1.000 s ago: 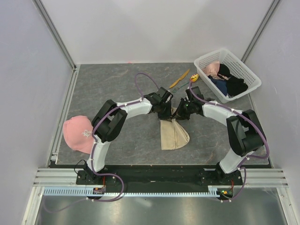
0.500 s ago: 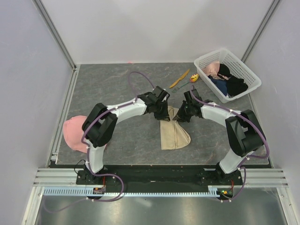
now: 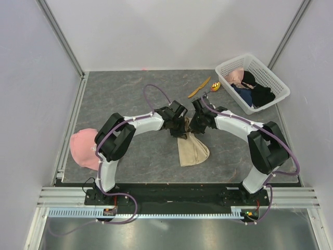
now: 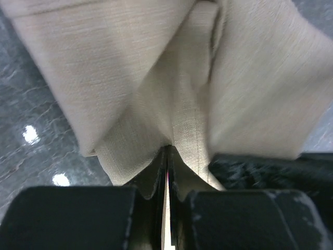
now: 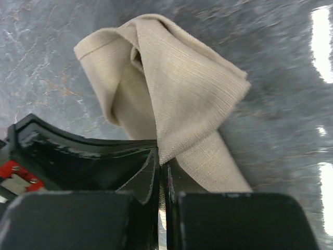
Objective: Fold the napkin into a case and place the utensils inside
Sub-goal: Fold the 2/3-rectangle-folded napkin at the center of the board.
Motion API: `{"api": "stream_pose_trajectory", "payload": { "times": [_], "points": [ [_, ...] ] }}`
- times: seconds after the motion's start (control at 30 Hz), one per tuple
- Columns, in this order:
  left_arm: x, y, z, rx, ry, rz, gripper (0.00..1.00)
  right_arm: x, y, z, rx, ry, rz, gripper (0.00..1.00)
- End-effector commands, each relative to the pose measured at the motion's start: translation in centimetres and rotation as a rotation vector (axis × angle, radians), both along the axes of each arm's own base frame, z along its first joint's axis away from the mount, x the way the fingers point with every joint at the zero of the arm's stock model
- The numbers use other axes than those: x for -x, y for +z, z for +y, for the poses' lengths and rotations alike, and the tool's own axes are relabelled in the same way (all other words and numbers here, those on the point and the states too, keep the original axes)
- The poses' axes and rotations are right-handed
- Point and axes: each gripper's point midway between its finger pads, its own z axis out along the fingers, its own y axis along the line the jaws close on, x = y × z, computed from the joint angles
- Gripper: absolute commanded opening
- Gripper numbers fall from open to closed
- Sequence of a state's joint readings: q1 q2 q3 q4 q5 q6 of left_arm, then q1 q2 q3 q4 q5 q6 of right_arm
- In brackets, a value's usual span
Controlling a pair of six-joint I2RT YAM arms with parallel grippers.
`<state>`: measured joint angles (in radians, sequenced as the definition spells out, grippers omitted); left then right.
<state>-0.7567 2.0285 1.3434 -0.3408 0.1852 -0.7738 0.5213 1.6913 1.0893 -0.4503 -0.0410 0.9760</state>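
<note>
Left wrist, woven beige napkin (image 4: 177, 88) in soft folds, nipped by left pincer (image 4: 166, 159) and right pincer (image 5: 159, 162)

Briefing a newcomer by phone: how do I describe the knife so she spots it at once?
Start at the white basket in the far right corner. Just left of it lie two utensils; the knife is the all-orange one, left of the yellow-bowled spoon.
</note>
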Motion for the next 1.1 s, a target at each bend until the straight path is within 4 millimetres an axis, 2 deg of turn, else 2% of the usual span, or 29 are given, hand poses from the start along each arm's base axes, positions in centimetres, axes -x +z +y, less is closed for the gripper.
{"api": "stream_pose_trajectory", "payload": {
  "times": [0.0, 0.03, 0.17, 0.2, 0.23, 0.33, 0.47, 0.67, 0.77, 0.87, 0.93, 0.97, 1.07],
  "points": [
    [-1.0, -1.4, -0.4, 0.001, 0.014, -0.050, 0.07, -0.7, 0.1, 1.9, 0.028, -0.068, 0.004, 0.00],
    [-0.9, -1.5, -0.2, 0.001, 0.014, -0.052, 0.07, -0.5, 0.2, 2.6, 0.032, -0.074, 0.006, 0.00],
    [-0.7, -0.5, 0.3, 0.021, 0.010, -0.082, 0.07, -0.9, -0.4, 2.2, 0.068, -0.148, 0.010, 0.00],
    [-0.8, 0.8, 0.3, 0.038, 0.016, -0.100, 0.07, -1.0, -0.2, 2.1, 0.073, -0.153, 0.001, 0.00],
    [-0.4, 0.8, 0.7, 0.041, 0.019, -0.093, 0.08, -1.1, -0.2, 1.9, 0.083, -0.162, -0.004, 0.00],
    [0.1, 2.9, 1.5, 0.073, 0.054, -0.097, 0.10, -1.4, -0.1, 1.5, 0.104, -0.162, -0.023, 0.00],
    [0.6, 4.0, 2.9, 0.091, 0.111, -0.098, 0.09, -1.4, 0.1, 1.3, 0.109, -0.172, -0.039, 0.00],
    [0.4, 3.2, 3.4, 0.105, 0.136, -0.119, 0.08, -1.3, 0.2, 1.0, 0.123, -0.163, -0.050, 0.00],
    [0.1, 2.3, 3.7, 0.093, 0.153, -0.108, 0.08, -1.1, -0.1, 0.8, 0.144, -0.153, -0.054, 0.00],
    [0.0, 0.2, 3.9, 0.075, 0.158, -0.075, 0.08, -1.0, -0.2, 1.1, 0.156, -0.157, -0.061, 0.00],
    [-0.1, -0.8, 3.6, 0.095, 0.159, -0.073, 0.08, -0.9, -0.4, 1.5, 0.176, -0.159, -0.071, 0.00],
    [-0.4, -0.7, 3.0, 0.130, 0.152, -0.085, 0.08, -0.9, -0.8, 1.6, 0.190, -0.161, -0.069, 0.00],
    [-0.4, -1.3, 2.8, 0.153, 0.147, -0.096, 0.07, -0.9, -1.2, 2.2, 0.237, -0.173, -0.096, 0.00]
  ]
}}
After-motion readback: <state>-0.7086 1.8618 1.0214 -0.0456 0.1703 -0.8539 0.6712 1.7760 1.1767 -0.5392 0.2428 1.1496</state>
